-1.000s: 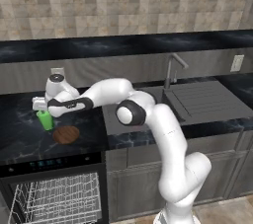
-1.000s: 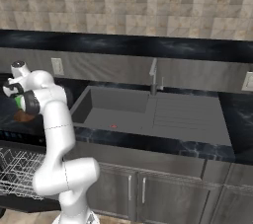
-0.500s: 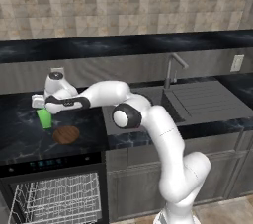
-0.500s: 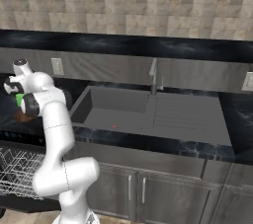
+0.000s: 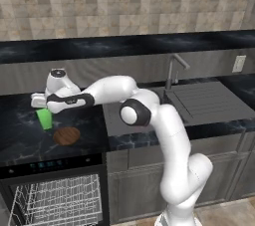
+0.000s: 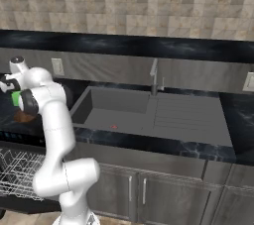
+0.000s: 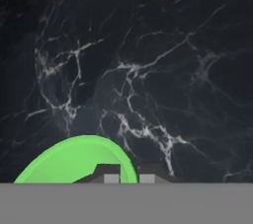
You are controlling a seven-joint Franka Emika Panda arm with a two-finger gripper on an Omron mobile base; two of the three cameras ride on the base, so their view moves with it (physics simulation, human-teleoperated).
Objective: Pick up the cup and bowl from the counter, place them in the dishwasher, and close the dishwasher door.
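The green cup (image 5: 45, 119) stands on the black counter (image 5: 20, 138) at the left, with the brown bowl (image 5: 66, 136) just in front of it to the right. My gripper (image 5: 42, 107) reaches down from the hand onto the cup's rim. In the hand view the cup (image 7: 69, 164) lies at the bottom and my gripper (image 7: 129, 178) is shut on its rim wall. From the right the cup (image 6: 16, 99) and bowl (image 6: 24, 116) peek out behind the arm. Below the counter the dishwasher (image 5: 50, 164) stands open, showing its white rack (image 5: 55, 201). The dishwasher door is lowered beneath the rack.
A grey sink (image 5: 199, 101) with a faucet (image 5: 174, 68) lies right of the arm. Grey cabinets (image 6: 163, 194) run under it. The backsplash wall rises close behind the cup. The rack (image 6: 15, 174) juts out at the lower left.
The jaws have gone from wide open to shut on the cup's rim. Hand and cup have hardly shifted; the bowl has not moved.
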